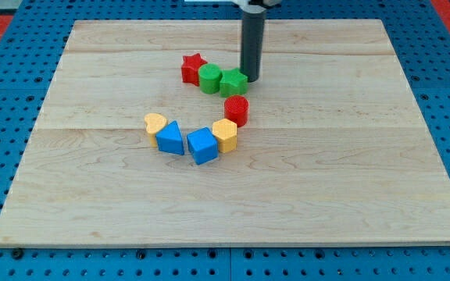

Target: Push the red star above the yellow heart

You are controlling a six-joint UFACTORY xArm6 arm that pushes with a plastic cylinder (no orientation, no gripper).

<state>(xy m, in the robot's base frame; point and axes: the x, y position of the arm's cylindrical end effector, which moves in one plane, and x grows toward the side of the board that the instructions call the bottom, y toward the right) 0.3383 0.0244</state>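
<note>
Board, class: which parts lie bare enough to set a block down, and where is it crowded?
Bare: the board right of the red cylinder, the left side beyond the yellow heart, and the bottom below the blue cube. Crowded: centre, where my tip touches the green star.

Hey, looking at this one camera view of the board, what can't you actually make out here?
- The arm above the rod: cut off by the view's top edge.
- Whether my tip touches the green star: it sits at that block's right, and the single view cannot settle contact.
- The left part of the green star: covered by the green cylinder.
- The red star: its right points are hidden behind the green cylinder.
</note>
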